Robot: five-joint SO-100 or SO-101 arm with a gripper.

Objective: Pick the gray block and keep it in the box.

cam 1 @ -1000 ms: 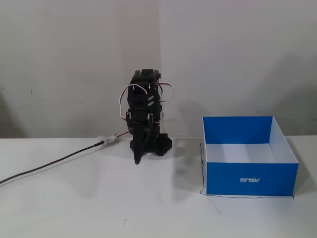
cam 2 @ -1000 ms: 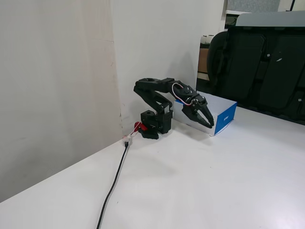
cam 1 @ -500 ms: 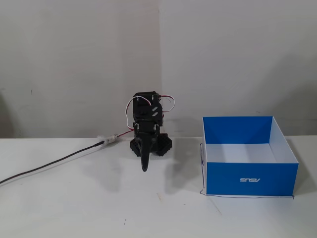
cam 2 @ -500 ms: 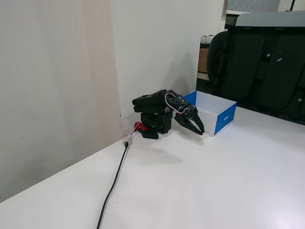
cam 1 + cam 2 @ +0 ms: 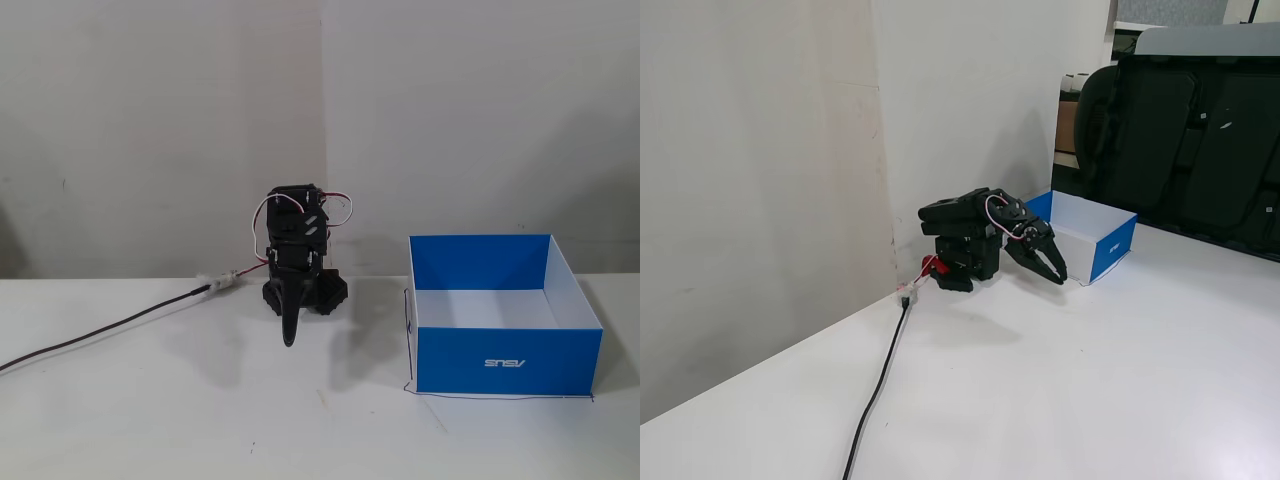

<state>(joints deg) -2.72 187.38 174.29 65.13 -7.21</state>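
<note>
The gray block does not show in either fixed view. The box (image 5: 450, 362) stands on the white table at the right, blue outside and white inside, with what shows of its floor bare. It also shows behind the arm in the other fixed view (image 5: 1112, 250). My gripper (image 5: 289, 340) is folded down in front of the arm's base, tips slanting forward and down, some way above the table, left of the box. Its jaws look closed together and hold nothing. It also shows in the other fixed view (image 5: 1060, 277).
A black cable (image 5: 100, 335) runs from the arm's base to the left along the table; it also shows in the other fixed view (image 5: 875, 390). A thin drawn line (image 5: 500, 397) outlines the box. Walls stand close behind the arm. Black chairs (image 5: 1180, 140) stand beyond the table.
</note>
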